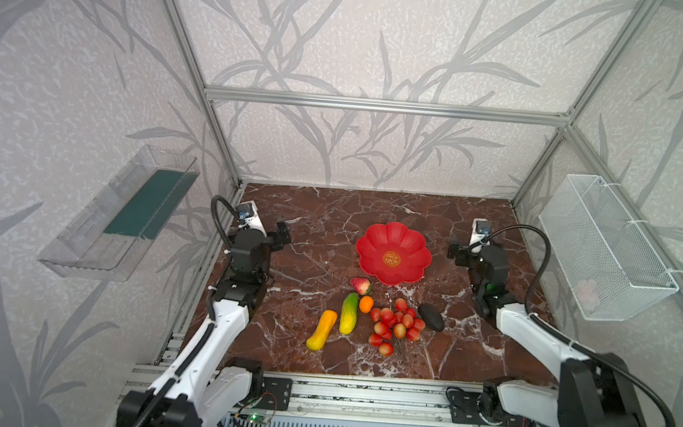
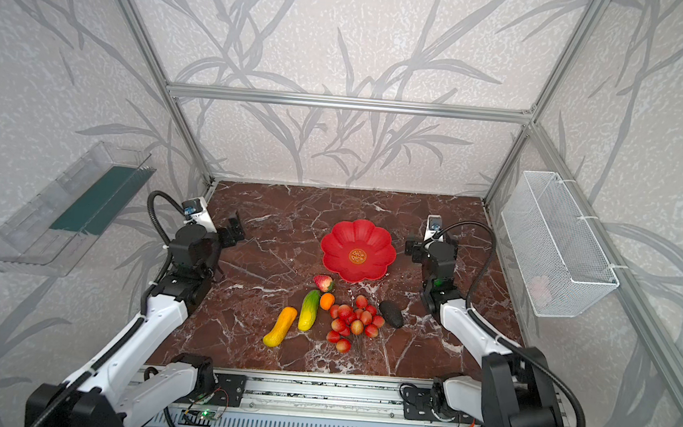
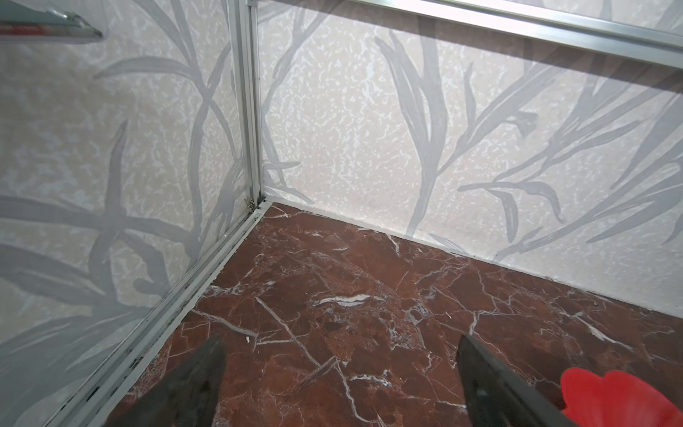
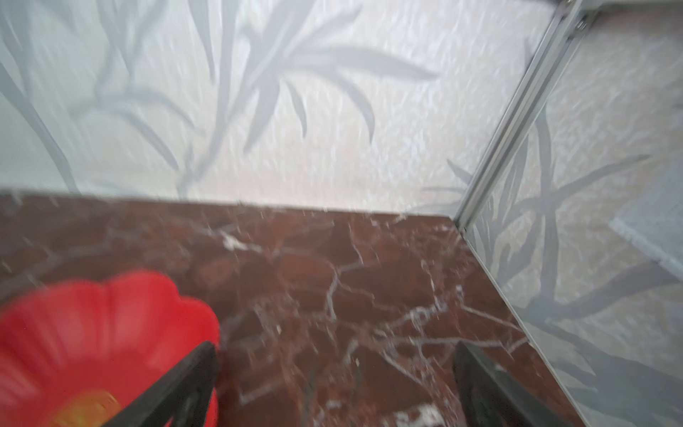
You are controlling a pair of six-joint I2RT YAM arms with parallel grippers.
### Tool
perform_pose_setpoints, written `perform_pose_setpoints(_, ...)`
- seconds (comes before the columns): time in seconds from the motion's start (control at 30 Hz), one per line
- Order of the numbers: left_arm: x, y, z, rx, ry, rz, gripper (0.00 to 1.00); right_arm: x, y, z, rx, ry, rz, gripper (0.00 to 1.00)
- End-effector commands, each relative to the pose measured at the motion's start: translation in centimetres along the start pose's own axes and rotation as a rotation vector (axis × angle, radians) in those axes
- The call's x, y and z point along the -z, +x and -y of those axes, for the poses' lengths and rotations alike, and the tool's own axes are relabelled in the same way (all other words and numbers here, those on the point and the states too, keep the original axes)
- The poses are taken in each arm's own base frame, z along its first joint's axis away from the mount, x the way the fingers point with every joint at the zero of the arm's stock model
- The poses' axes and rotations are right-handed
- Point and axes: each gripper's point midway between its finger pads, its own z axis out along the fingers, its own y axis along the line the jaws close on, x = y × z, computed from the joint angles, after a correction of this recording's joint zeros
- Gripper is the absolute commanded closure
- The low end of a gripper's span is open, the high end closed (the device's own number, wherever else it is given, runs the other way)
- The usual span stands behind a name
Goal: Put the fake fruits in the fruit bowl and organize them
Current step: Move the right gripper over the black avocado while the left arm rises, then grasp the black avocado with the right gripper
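Observation:
The red flower-rimmed fruit bowl (image 1: 374, 246) (image 2: 339, 243) stands empty mid-table. In front of it lie the fake fruits: a red strawberry (image 1: 361, 285), a small orange ball (image 1: 366, 304), a green-yellow oblong (image 1: 349, 313), a yellow-orange curved piece (image 1: 322, 330), a cluster of red-pink balls (image 1: 395, 325) and a dark bumpy oval (image 1: 431, 317). My left gripper (image 1: 284, 235) (image 3: 340, 355) hangs open left of the bowl, over bare marble. My right gripper (image 1: 455, 252) (image 4: 334, 362) is open just right of the bowl (image 4: 92, 332), holding nothing.
A clear plastic tray (image 1: 119, 213) hangs on the left wall and a white wire-mesh basket (image 1: 608, 248) on the right wall. Aluminium frame posts (image 3: 247, 111) stand at the back corners. The bowl's edge (image 3: 621, 399) shows beside my left fingers.

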Motion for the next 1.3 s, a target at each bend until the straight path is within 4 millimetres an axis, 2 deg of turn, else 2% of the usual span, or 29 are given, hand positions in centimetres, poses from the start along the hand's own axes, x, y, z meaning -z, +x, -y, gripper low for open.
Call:
perform_pose_setpoints(0.0, 2.3, 2.8, -1.1, 0.028, -0.028, -0.156, 0.03, 1.7, 2.0, -2.6, -0.175, -0.198, -0.163, 0.01)
perform_pose_setpoints(0.1, 4.2, 2.5, -1.5, 0.022, -0.027, -0.185, 0.03, 3.7, 2.8, -4.4, -0.200, -0.331, -0.209, 0.02)
perform_pose_setpoints(0.23, 6.5, 2.3, -1.4, -0.023, 0.010, -0.239, 0.03, 7.1, 5.4, -5.8, -0.154, -0.368, -0.436, 0.08)
perform_pose_setpoints(0.33, 7.6, 3.3, -1.7, -0.047, 0.018, -0.285, 0.04, 10.2, 8.6, -5.6, -0.025, -0.308, -0.604, 0.08)
perform_pose_setpoints(0.43, 8.0, 4.5, -1.7, -0.027, 0.038, -0.292, 0.04, 12.8, 11.6, -5.8, 0.011, -0.304, -0.759, 0.11)
perform_pose_setpoints(0.5, 8.2, 4.0, -1.0, -0.010, 0.077, -0.270, 0.04, 14.6, 13.6, -6.5, 0.031, -0.319, -0.835, 0.13)
perform_pose_setpoints(0.6, 8.2, 3.4, -1.0, -0.003, 0.076, -0.249, 0.04, 16.0, 16.1, -6.8, 0.043, -0.302, -0.893, 0.15)
perform_pose_setpoints(0.77, 8.2, 3.5, -0.7, 0.007, 0.097, -0.255, 0.04, 16.4, 18.3, -7.6, 0.023, -0.298, -0.924, 0.19)
perform_pose_setpoints(0.93, 8.4, 3.3, -0.6, 0.013, 0.104, -0.251, 0.04, 15.4, 19.7, -7.2, 0.052, -0.233, -0.938, 0.20)
perform_pose_setpoints(1.07, 8.5, 3.3, -0.6, 0.022, 0.109, -0.241, 0.03, 14.8, 20.7, -8.0, 0.038, -0.237, -0.956, 0.22)
perform_pose_setpoints(1.27, 8.6, 3.1, -0.9, 0.026, 0.101, -0.231, 0.03, 14.0, 22.2, -7.9, 0.043, -0.202, -0.974, 0.29)
